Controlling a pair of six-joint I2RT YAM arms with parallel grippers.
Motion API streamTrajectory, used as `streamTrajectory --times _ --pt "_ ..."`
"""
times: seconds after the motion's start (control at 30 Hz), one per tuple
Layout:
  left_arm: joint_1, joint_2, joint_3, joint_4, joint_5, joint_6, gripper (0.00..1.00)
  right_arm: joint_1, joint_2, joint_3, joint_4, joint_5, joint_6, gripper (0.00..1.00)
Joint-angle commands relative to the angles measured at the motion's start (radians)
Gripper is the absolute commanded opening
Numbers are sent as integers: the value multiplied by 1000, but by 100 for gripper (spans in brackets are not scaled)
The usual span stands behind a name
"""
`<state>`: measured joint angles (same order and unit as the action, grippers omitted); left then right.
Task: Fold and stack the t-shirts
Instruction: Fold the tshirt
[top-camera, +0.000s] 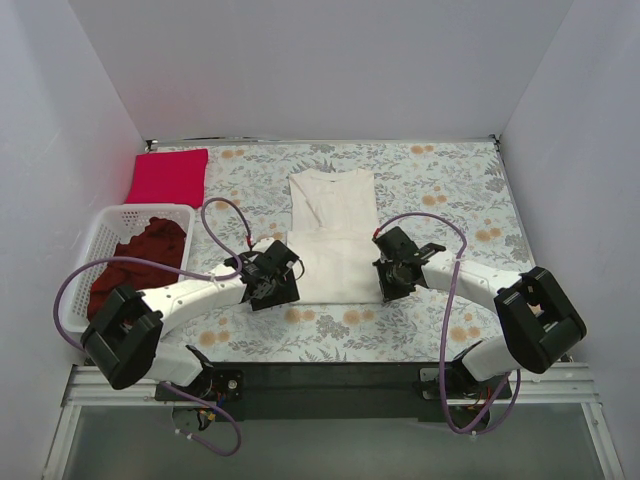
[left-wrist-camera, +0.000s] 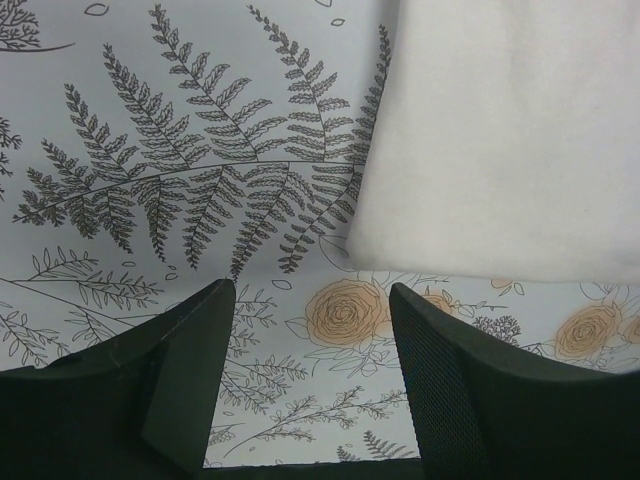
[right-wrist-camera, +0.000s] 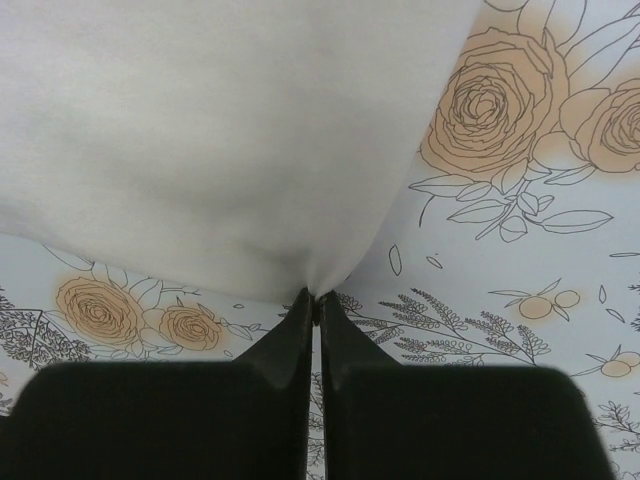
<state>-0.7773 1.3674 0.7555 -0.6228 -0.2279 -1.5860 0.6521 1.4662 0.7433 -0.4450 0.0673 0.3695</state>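
I am pinching the half-folded cream-white cloth t-shirt (top-camera: 330, 235) mid-table at its near corner with my right gripper (right-wrist-camera: 314, 297), left gripper (left-wrist-camera: 312, 290) gaping alongside, crimson-pink shirt (top-camera: 167, 176) lying folded, dark maroon shirt (top-camera: 140, 262) waiting crumpled.

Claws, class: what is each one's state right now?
Left claw: open, holding nothing.
Right claw: shut on an edge of the cream-white t-shirt.

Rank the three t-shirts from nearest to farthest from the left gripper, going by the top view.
1. Cream-white t-shirt: centre of the table, its near-left corner just right of the left gripper.
2. Dark maroon t-shirt: in the white lattice basket, off to the left.
3. Crimson-pink t-shirt: folded flat at the far left corner.
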Motion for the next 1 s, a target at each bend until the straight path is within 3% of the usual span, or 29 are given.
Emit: streamTrajectory --times 0.0,0.2,0.57,0.97 --pt "-8 12 42 -11 -2 -6 62 17 109 -99 -1 39 0 1" --pt "-19 42 57 -12 6 -12 62 24 105 -111 12 22 -7 1" --pt "-36 101 105 -11 -14 -23 45 29 108 -134 37 9 -14 1" --pt "-36 183 108 21 -34 -17 36 30 105 -137 38 -1 -14 1"
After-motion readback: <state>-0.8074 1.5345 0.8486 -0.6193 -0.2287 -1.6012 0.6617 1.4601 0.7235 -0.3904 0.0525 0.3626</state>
